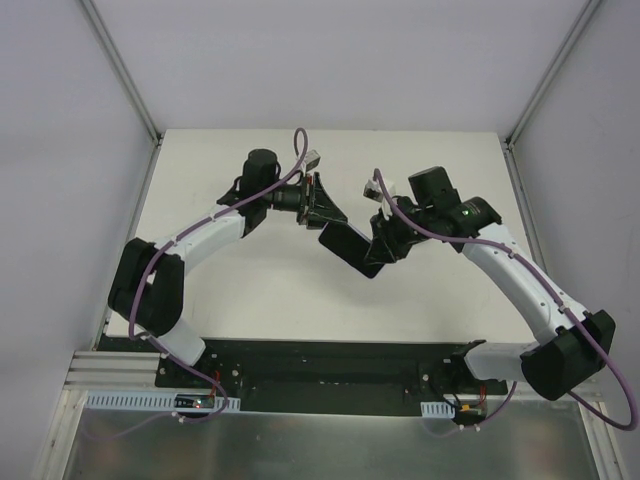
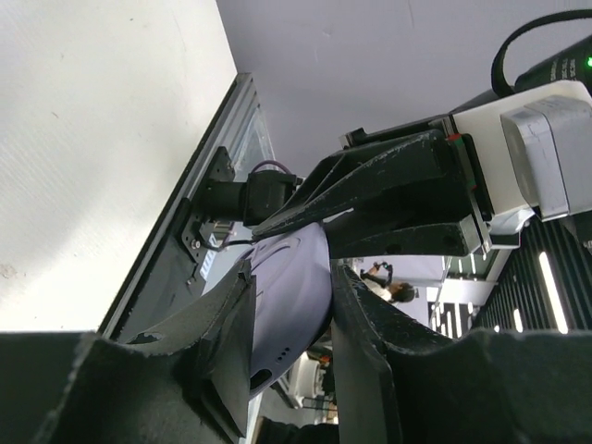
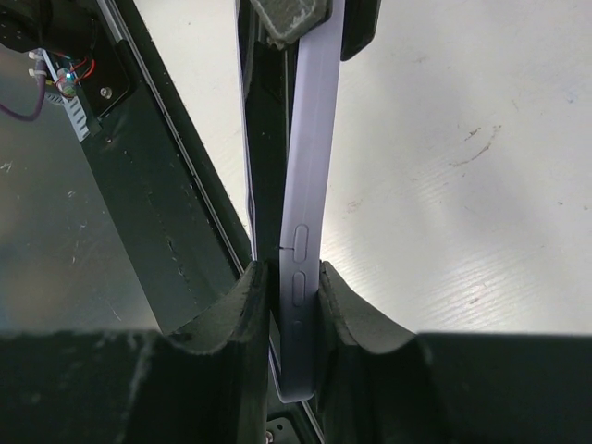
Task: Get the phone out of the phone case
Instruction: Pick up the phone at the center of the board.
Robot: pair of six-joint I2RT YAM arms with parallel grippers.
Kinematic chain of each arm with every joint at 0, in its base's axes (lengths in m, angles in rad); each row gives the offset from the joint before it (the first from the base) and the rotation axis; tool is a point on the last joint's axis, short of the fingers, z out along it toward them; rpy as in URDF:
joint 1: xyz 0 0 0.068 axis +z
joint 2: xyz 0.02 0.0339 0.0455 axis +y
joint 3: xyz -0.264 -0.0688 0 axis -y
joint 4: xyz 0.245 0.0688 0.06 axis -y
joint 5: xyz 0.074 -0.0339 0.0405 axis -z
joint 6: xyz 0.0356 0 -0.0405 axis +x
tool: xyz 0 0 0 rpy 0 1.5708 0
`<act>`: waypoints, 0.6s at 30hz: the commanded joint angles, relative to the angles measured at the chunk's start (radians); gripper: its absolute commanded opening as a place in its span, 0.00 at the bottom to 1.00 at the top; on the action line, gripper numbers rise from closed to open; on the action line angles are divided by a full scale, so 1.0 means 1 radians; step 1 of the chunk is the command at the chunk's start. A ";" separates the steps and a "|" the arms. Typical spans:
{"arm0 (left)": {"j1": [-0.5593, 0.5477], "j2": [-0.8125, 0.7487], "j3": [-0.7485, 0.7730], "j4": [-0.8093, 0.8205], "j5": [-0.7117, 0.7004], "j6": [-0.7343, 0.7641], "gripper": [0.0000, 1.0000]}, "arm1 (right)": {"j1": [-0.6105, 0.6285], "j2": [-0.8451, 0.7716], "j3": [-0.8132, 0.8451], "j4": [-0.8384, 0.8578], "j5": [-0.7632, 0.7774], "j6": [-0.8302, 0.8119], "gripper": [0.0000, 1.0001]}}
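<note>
Right gripper (image 3: 294,296): black fingers pinch the lavender soft-plastic phone case (image 3: 310,185) edgewise, by its side buttons.
Left gripper (image 2: 291,319): clamped across the case's far end.
Location: aloft between both arms, over the white table (image 1: 250,290).
Technique: peel one corner; keep the other grip steady.
Appearance: thin rounded rim; dark flat phone (image 1: 345,243) apparently seated.
</note>
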 commanded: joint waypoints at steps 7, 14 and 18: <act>-0.050 0.073 0.009 -0.278 -0.235 -0.088 0.00 | 0.031 -0.036 0.116 0.141 0.004 -0.070 0.00; -0.062 0.092 0.029 -0.292 -0.233 -0.091 0.00 | 0.033 -0.048 0.116 0.140 0.006 -0.074 0.00; -0.064 0.105 0.040 -0.321 -0.232 -0.091 0.00 | 0.031 -0.051 0.118 0.137 0.004 -0.074 0.00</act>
